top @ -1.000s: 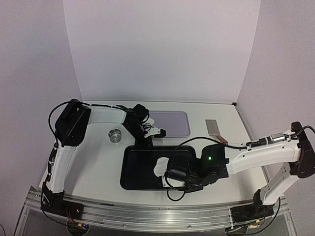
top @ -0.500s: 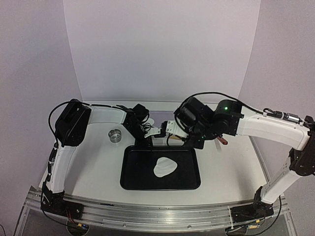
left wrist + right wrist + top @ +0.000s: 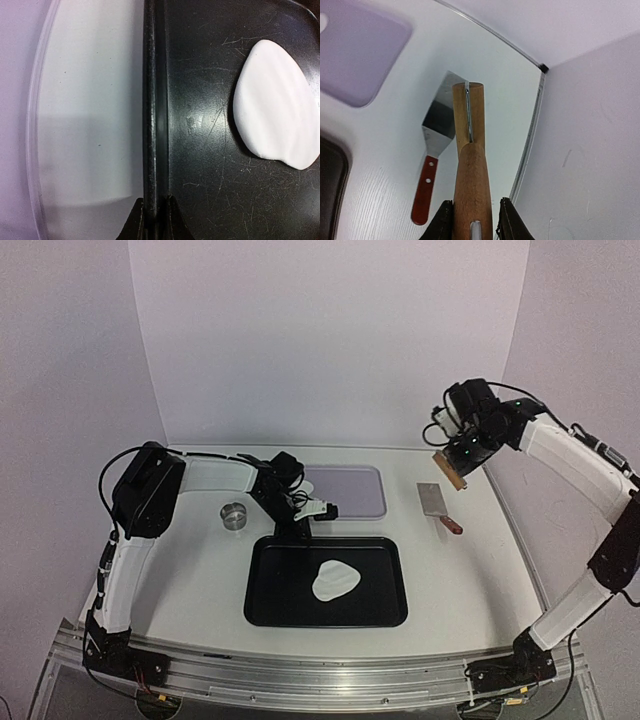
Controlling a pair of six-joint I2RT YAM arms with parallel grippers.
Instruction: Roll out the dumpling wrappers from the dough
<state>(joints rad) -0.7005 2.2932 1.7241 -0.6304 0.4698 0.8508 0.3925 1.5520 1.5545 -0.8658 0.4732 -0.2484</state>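
The dough [image 3: 334, 581] is a flattened white lump of irregular outline lying in the black tray [image 3: 270, 590]; the left wrist view shows the dough [image 3: 275, 105] at the right. My left gripper [image 3: 300, 529] is shut on the tray's far rim [image 3: 154, 125], one finger on each side of it. My right gripper [image 3: 462, 448] hangs high at the back right, shut on a wooden rolling pin [image 3: 471, 165] that points down towards the table. No dumpling wrappers are in view.
A small metal ring [image 3: 235, 514] stands left of the tray. A purple mat [image 3: 350, 490] lies behind the tray. A metal spatula with a red handle [image 3: 437, 506] lies on the table at the right, under the rolling pin's tip [image 3: 437, 145]. White walls close in behind and at the right.
My right arm has swung up and away from low over the tray to the back right, carrying the rolling pin and uncovering the dough. The left gripper has stayed on the rim.
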